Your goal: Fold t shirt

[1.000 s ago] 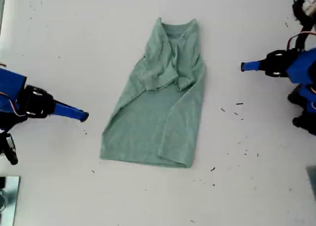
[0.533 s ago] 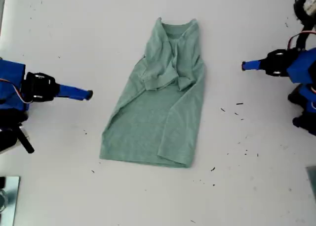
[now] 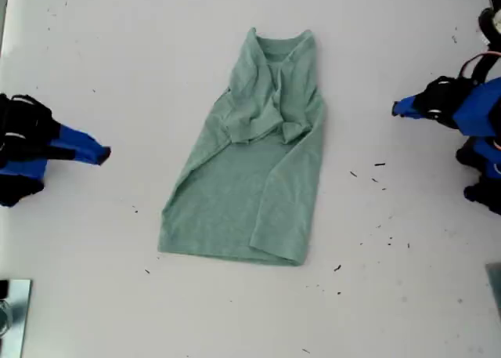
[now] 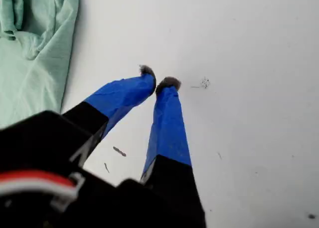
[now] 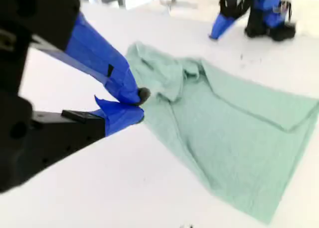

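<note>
1. Dead centre of the white tabletop (image 3: 117, 45) in the exterior view lies the pale sage-green, wrinkled cotton t shirt (image 3: 250, 193). It is flat, with its ribbed neckline toward 12 o'clock and its hem toward 6 o'clock. The sleeves are folded in and bunched over the chest, and one long edge is turned over.
2. At 9 o'clock in the exterior view is my second gripper (image 3: 102, 154), with blue-taped fingers on a black body. It points at the shirt and is well apart from it. From here you cannot tell how its fingers stand.
3. The second wrist view settles it. The blue tips of my second gripper (image 5: 139, 106) are drawn close together with nothing between them. The t shirt (image 5: 234, 138) spreads just beyond them.
4. That same view catches my first gripper (image 5: 214, 36) far across the cloth, blue tip angled down toward the table.
5. Over at about 2 o'clock in the exterior view, my first gripper (image 3: 397, 107) also points at the shirt from well off. Its fingers are too small to read there.
6. The first wrist view shows my first gripper (image 4: 158, 78) with its two blue fingers (image 4: 167, 123) meeting almost tip to tip, gripping nothing, above bare white table.
7. Only an edge of the t shirt (image 4: 30, 63) shows in that view, off to one side of the fingers.
8. Small dark specks (image 3: 379, 164) dot the table around 4 o'clock of the shirt in the exterior view.
</note>
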Robot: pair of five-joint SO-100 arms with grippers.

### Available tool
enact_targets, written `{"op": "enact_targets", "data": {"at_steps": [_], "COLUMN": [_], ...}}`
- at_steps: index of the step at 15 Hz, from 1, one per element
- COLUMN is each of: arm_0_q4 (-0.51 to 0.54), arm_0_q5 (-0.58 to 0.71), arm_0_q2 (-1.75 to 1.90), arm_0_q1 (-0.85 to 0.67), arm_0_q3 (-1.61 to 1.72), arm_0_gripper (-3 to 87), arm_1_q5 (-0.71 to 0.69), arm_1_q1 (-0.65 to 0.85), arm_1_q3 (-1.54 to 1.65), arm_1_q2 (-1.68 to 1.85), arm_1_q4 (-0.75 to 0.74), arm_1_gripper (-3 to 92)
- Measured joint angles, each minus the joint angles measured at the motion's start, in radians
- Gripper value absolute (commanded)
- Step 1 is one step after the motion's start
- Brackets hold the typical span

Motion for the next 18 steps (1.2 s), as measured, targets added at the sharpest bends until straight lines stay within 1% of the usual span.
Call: {"op": "enact_targets", "data": {"at_steps": [1, 2, 3, 5, 8, 9, 10, 12, 13, 14, 15, 16, 18], "arm_0_q4": [0.140, 0.255, 0.293, 0.313, 0.304, 0.282, 0.225, 0.064, -0.029, -0.150, -0.268, -0.333, -0.351], "arm_0_q5": [-0.049, -0.051, -0.040, -0.020, 0.026, 0.041, 0.055, 0.064, 0.064, 0.069, 0.069, 0.055, 0.023], "arm_0_q2": [-0.230, -0.454, -0.606, -0.769, -0.899, -0.942, -0.983, -1.058, -1.112, -1.161, -1.213, -1.292, -1.330], "arm_0_q1": [0.069, 0.124, 0.173, 0.210, 0.212, 0.210, 0.210, 0.210, 0.210, 0.210, 0.221, 0.241, 0.250], "arm_0_q3": [-0.209, -0.431, -0.620, -0.779, -0.784, -0.744, -0.701, -0.580, -0.506, -0.449, -0.436, -0.442, -0.453], "arm_0_gripper": [0.6, 18.3, 25.7, 27.5, 28.0, 27.8, 27.8, 28.3, 26.9, 19.6, -0.2, -0.3, -0.3], "arm_1_q5": [-0.015, -0.032, -0.038, -0.040, -0.041, -0.041, -0.041, -0.041, -0.041, -0.041, -0.041, -0.041, -0.048], "arm_1_q1": [-0.017, -0.038, -0.051, -0.052, -0.063, -0.066, -0.066, -0.072, -0.080, -0.084, -0.087, -0.087, -0.087], "arm_1_q3": [0.000, 0.000, 0.000, 0.000, 0.000, 0.000, 0.000, 0.000, 0.000, 0.000, 0.000, 0.000, 0.000], "arm_1_q2": [0.000, 0.000, 0.000, 0.000, 0.000, 0.000, 0.000, 0.000, 0.000, 0.000, 0.000, 0.000, 0.000], "arm_1_q4": [0.000, 0.000, 0.000, 0.000, 0.000, 0.000, 0.000, 0.000, 0.000, 0.000, 0.000, 0.000, 0.000], "arm_1_gripper": [2.9, 3.4, 3.7, 4.0, 3.7, 3.7, 3.7, 3.7, 3.7, 3.8, 3.8, 3.8, 3.6]}}
